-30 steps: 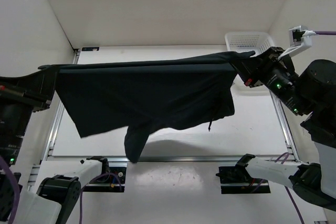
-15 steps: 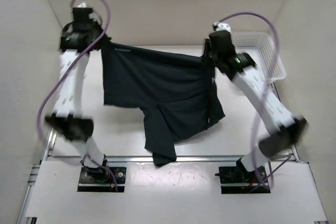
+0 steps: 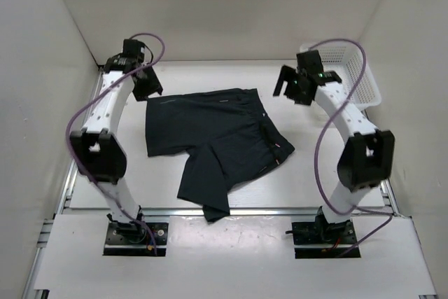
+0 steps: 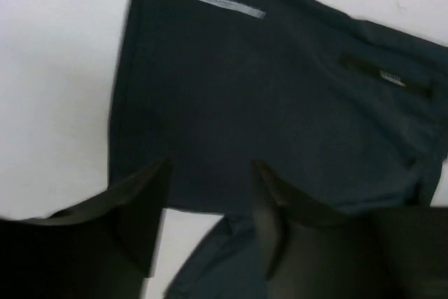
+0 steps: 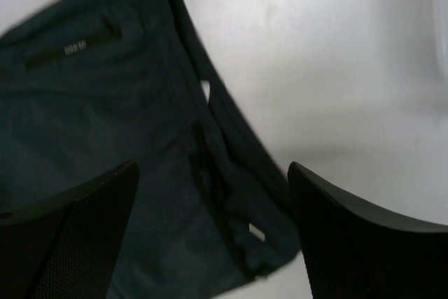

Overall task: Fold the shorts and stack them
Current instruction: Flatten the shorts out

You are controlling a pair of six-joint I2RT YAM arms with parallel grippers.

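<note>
The dark navy shorts (image 3: 210, 127) lie spread on the white table, waistband toward the right. One leg is bent toward the near edge and its tip (image 3: 215, 211) overhangs the rail. My left gripper (image 3: 145, 83) hovers open well above the shorts' far left corner, holding nothing. In the left wrist view the shorts (image 4: 280, 89) fill the frame below the open left gripper (image 4: 210, 176). My right gripper (image 3: 289, 83) stands open above the table just right of the waistband's far corner. The right wrist view looks down past the wide-open right gripper (image 5: 210, 173) onto the waistband (image 5: 210, 173).
A white slotted basket (image 3: 350, 68) stands at the far right corner, just behind the right arm. White walls close in the table (image 3: 329, 152) on the left, right and back. A metal rail (image 3: 280, 211) runs along the near edge.
A second ago both grippers held the shorts stretched in the air. Since then the arms swung toward the far side, both grippers opened, and the shorts dropped flat onto the table.
</note>
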